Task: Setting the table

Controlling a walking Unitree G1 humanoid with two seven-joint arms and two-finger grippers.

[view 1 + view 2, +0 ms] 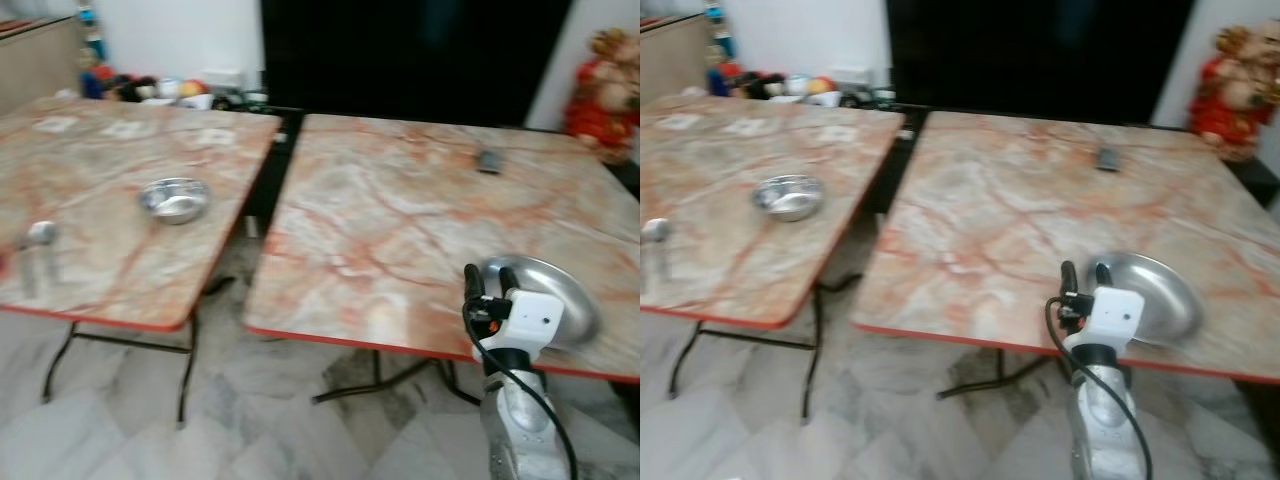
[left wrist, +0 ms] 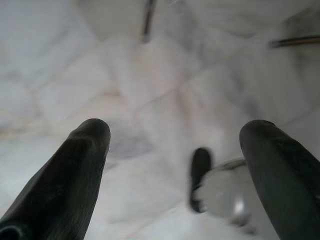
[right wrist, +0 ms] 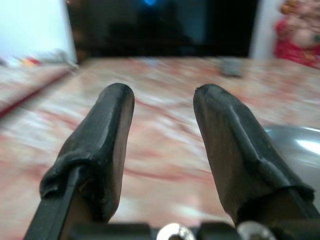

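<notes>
A round steel plate (image 1: 553,292) lies near the front right edge of the right marble-patterned table (image 1: 400,220). My right gripper (image 1: 489,273) stands just left of the plate at the table's front edge, open and empty; in the right wrist view the plate (image 3: 297,142) sits beside one of its fingers (image 3: 227,135). On the left table (image 1: 100,180) rest a steel bowl (image 1: 175,199) and, near its left edge, a spoon-like utensil (image 1: 38,245), blurred. My left gripper (image 2: 175,132) hangs open over the pale floor.
A narrow gap with black table legs (image 1: 262,190) separates the two tables. A small dark object (image 1: 489,160) lies at the far side of the right table. Toys and clutter (image 1: 150,88) line the back wall; a red figure (image 1: 603,85) stands at the back right.
</notes>
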